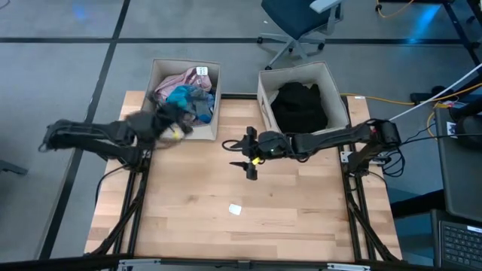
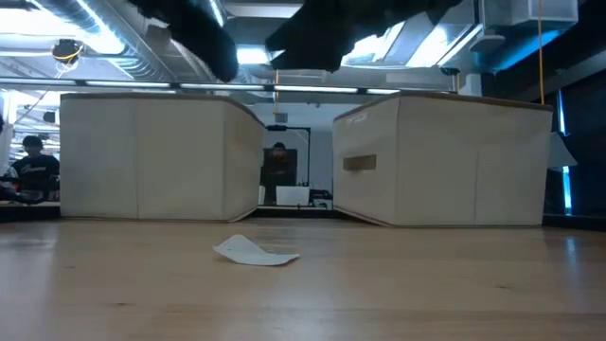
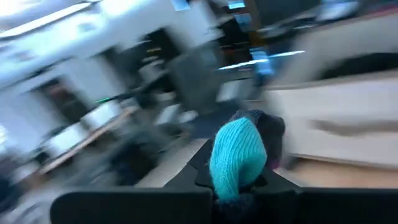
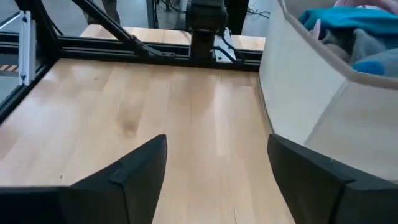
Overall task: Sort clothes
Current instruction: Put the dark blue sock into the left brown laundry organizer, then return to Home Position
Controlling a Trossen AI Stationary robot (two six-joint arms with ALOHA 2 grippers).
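A small teal sock (image 3: 238,158) with a dark part behind it is held in my shut left gripper (image 1: 167,125), which hangs blurred at the near left corner of the left beige bin (image 1: 160,75). That bin holds pink, teal and blue clothes (image 1: 187,94). The right bin (image 1: 263,94) holds black clothes (image 1: 300,105). My right gripper (image 1: 247,156) stands open above the bare table middle, between the bins' near sides, with nothing between its fingers (image 4: 134,171). My left gripper pinches the teal sock between its two fingers; the held end (image 3: 233,193) is hidden by the fingers. The teal part sticks out forward past the fingertips. The gripper points roughly level, and the sock is lifted clear of the table.
A small white paper tag (image 1: 236,209) lies on the wooden table (image 1: 286,218) near its middle front; the low view shows the tag (image 2: 256,252) before both bins. Around it is bare wood. An office chair (image 1: 301,26) stands beyond the far edge.
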